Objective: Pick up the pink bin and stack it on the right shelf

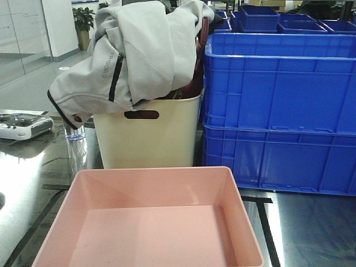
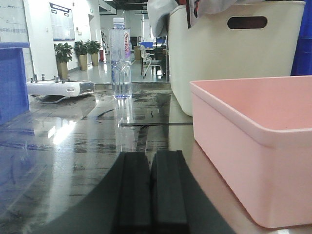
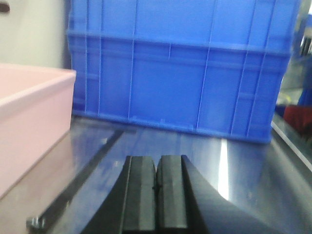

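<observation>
The large rectangular pale-pink plastic tub [image 1: 150,222] sat upright and empty on the shiny reflective top of the table [image 2: 73,146]. Its smooth walls tapered inward toward a flat floor, its corners were rounded, and a rolled rim ran around the open mouth. In the front-facing view it filled the lower middle, its near edge cut off by the picture's bottom. The left wrist view showed its left wall and corner [image 2: 253,146] rising from the glossy surface; the right wrist view caught its right wall [image 3: 29,122] at the left edge.
</observation>
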Available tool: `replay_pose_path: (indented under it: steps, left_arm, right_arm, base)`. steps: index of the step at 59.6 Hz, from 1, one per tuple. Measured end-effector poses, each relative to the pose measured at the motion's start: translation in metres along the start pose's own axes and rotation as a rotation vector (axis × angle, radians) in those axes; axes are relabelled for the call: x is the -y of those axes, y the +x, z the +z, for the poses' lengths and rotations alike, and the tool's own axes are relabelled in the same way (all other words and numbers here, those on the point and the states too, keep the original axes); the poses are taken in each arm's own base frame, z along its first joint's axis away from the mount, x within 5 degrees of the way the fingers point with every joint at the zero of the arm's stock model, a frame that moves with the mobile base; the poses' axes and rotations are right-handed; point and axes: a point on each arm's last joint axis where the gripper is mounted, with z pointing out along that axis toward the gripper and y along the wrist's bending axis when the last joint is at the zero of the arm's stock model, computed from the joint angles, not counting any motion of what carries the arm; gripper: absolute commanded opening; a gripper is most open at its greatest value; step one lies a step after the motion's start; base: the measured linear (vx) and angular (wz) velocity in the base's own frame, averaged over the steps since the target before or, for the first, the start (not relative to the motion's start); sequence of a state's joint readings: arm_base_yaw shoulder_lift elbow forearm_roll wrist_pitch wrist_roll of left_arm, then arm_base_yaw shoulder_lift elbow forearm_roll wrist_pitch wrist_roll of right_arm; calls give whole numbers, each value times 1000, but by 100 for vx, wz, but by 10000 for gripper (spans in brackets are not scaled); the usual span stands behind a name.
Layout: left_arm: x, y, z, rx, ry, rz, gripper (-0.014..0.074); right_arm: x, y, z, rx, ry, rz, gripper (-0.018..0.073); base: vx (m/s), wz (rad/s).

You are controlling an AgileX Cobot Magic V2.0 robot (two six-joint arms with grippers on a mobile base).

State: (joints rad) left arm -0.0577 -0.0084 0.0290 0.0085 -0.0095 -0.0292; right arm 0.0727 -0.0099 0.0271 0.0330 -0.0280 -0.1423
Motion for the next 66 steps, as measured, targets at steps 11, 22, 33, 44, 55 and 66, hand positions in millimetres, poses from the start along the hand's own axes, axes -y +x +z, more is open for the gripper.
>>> replay_pose_path:
  steps: [11, 22, 33, 44, 55, 66]
  left_arm:
    - [0, 0, 0, 0, 0, 0, -6]
    - [0, 0, 0, 0, 0, 0, -6]
    - [0, 0, 0, 0, 0, 0, -6]
    - [0, 0, 0, 0, 0, 0, -6]
    - [0, 0, 0, 0, 0, 0, -6]
    - [0, 0, 0, 0, 0, 0, -6]
  right_arm:
    - [0, -2, 0, 23, 4, 32, -9]
    - [2, -2, 0, 21, 42, 52, -9]
    - [1, 1, 0, -8, 16, 55, -9]
    - [0, 3, 0, -36, 12, 54, -9]
    - [0, 3, 0, -38, 12, 54, -9]
    - [0, 3, 0, -38, 12, 54, -9]
  base:
    - [0, 0]
    - [0, 0]
    - [0, 0]
    - [0, 0]
    - [0, 0]
    - [0, 0]
